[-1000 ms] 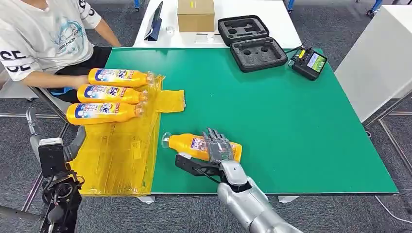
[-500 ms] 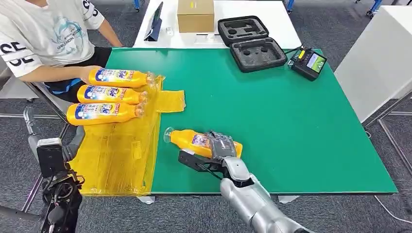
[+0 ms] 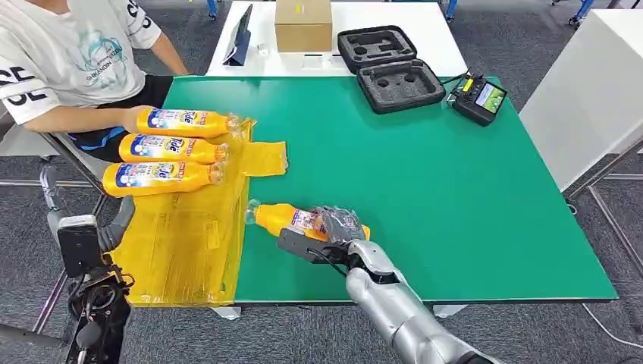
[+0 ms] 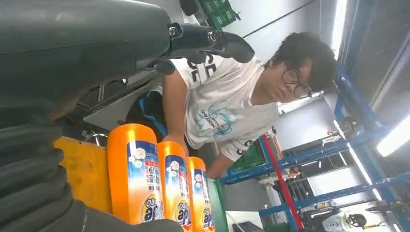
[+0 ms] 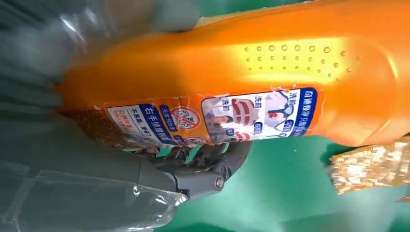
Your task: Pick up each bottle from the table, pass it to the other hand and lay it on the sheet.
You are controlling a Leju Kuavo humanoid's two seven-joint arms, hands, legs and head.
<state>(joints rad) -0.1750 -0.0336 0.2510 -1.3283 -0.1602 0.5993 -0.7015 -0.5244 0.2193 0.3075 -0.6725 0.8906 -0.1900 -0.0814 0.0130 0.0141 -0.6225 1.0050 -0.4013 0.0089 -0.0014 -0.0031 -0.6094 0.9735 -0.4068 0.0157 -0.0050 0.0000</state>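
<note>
**Right hand has closed on the fourth bottle and started to move it**

A person (image 3: 53, 68) sits at the far left, beyond the yellow sheet (image 3: 182, 243), with one hand at the farthest of the three bottles on the sheet (image 3: 163, 148). These three lie side by side at the far end of the sheet, caps pointing to the green tabletop (image 3: 425, 167).

The left hand (image 3: 79, 246) hangs low at the outer side of the sheet, off the tabletop. Its thumb stands apart from the other fingers and it holds nothing, so it looks open.

Just beside the sheet's near-right edge is the fourth bottle (image 3: 292, 220). The right hand (image 3: 334, 231) now wraps it at the label, fingers curled over the top and thumb under it. One second ago the fingers were still spread flat above the bottle; since then they closed, and the cap end has come nearer to the sheet and seems a little raised.

I judge the grasp is done and the lift begins. The pass to the left hand is not yet done, so that hand must come up to meet the bottle.
</note>
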